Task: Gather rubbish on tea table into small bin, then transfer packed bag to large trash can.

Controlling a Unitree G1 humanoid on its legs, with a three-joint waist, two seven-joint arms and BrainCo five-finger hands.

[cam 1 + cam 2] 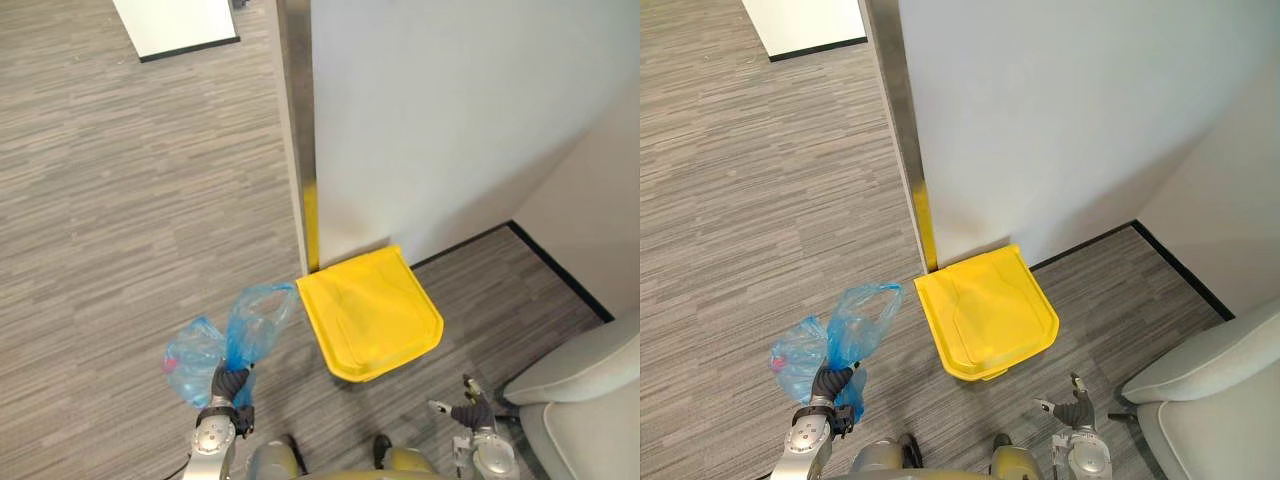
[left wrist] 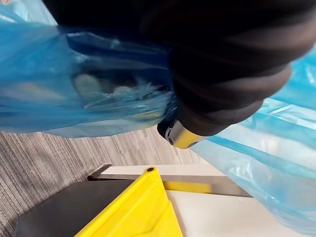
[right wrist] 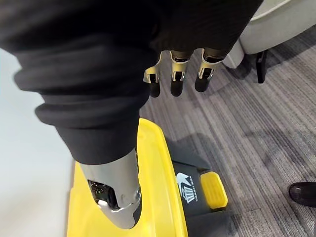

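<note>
Left hand (image 1: 230,383) clamped on neck of bag (image 1: 255,322); bag carried beside yellow can (image 1: 370,312), near enough for drop; lid (image 1: 985,310) shut, so probably pedal (image 3: 216,190) or lid must be worked first; right hand (image 1: 470,410) empty, fingers loose and apart, free near can front for that.

The bag (image 1: 255,325) I hold is thin, crinkled, translucent plastic. The trash can (image 1: 372,312) has a smooth, slightly glossy plastic lid; around it lies matt, ribbed carpet (image 1: 130,200).

Legible text: none. One white emblem (image 3: 189,189) with tiny print, too small to read, on the black front of the yellow-lidded trash can (image 3: 155,163), beside its yellow pedal (image 3: 215,190).
</note>
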